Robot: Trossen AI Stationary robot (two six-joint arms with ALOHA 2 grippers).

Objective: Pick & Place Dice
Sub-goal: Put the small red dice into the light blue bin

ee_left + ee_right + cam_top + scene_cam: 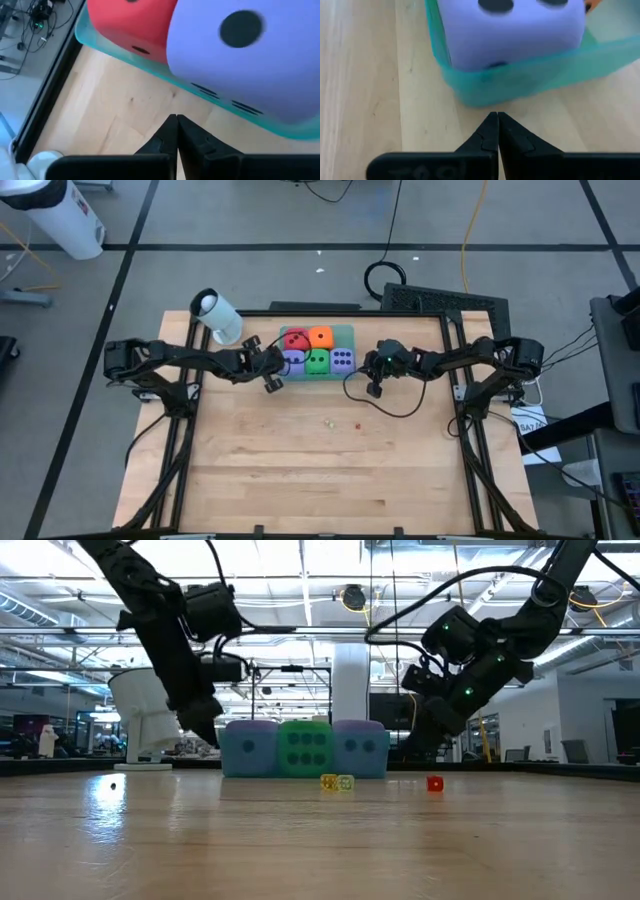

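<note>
Five dice sit in a flat teal tray at the table's far middle: red and orange behind, lavender, green and purple in front. The low view shows the front row: lavender, green, purple. My left gripper hovers shut just left of the tray's near corner; its wrist view shows the shut fingertips, the red die and the lavender die. My right gripper, also shut, hangs just right of the tray, facing the purple die.
A white cylinder stands at the table's far left, close to the left arm. Three tiny dice, two yellowish and one red, lie on the wood nearer than the tray. A black cable loops under the right gripper. Bare wood spreads toward the near edge.
</note>
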